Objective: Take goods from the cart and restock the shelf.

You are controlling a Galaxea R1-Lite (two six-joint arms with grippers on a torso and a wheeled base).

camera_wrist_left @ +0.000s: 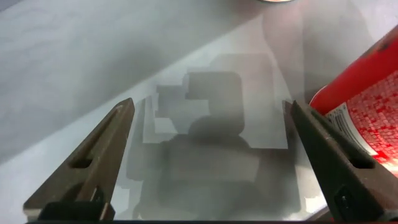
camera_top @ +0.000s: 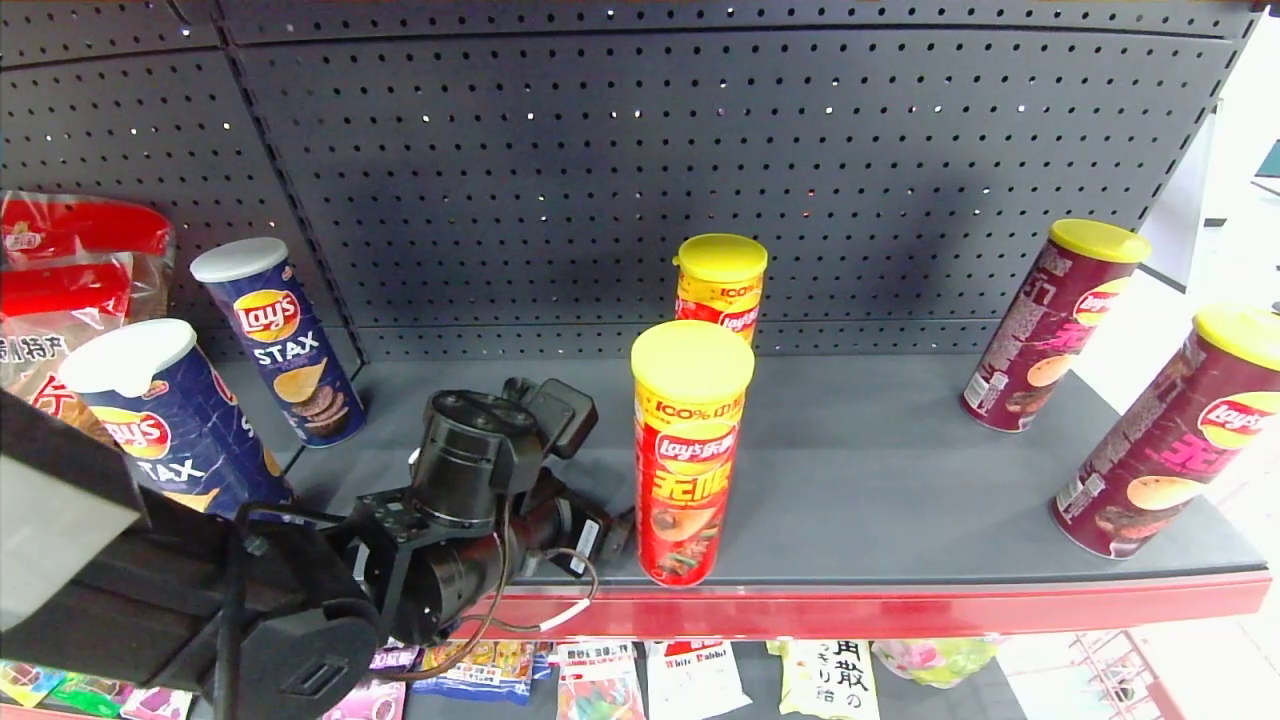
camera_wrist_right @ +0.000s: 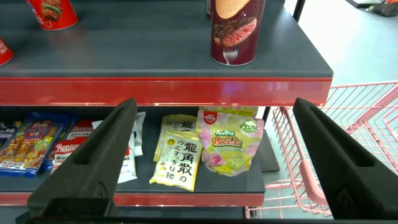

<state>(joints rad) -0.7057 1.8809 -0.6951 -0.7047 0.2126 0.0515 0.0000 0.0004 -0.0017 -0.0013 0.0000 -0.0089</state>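
The red chip can (camera_top: 690, 470) stands upright at the front edge of the shelf (camera_top: 880, 470), so this one looks put away. The left gripper (camera_wrist_left: 210, 104) sits low on the shelf just beside it, with its fingers wide apart and holding nothing. I think the next move is to pull that arm out slowly so it does not bump the can, then go to the pink wire cart (camera_wrist_right: 360, 155) for more. The right gripper (camera_wrist_right: 214, 102) has its fingers spread too, near the cart. The can is a tall, shiny round tube with a smooth yellow lid (camera_top: 692, 360). The shelf top is flat and dull grey.
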